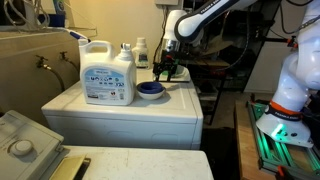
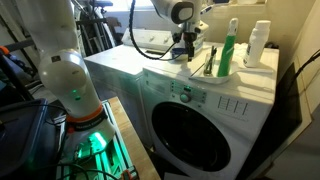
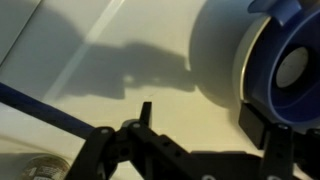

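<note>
My gripper (image 1: pixel 168 70) hangs just above the white washer top (image 1: pixel 120 112), close to a blue bowl nested in a white bowl that stands on it. In the wrist view the jaws (image 3: pixel 200 120) are open, with only bare washer surface between them. The blue bowl in its white bowl (image 3: pixel 280 60) lies just beyond the right finger, and I cannot tell whether they touch. A large white detergent jug (image 1: pixel 108 76) stands beside the bowls. The gripper also shows in an exterior view (image 2: pixel 187 52), over the back of the washer.
Small bottles (image 1: pixel 141 52) stand at the back of the washer top. A green bottle (image 2: pixel 229 52) and a white bottle (image 2: pixel 259 45) stand at its far corner. The washer door (image 2: pixel 195 125) faces front. A second laundry machine stands beside the washer.
</note>
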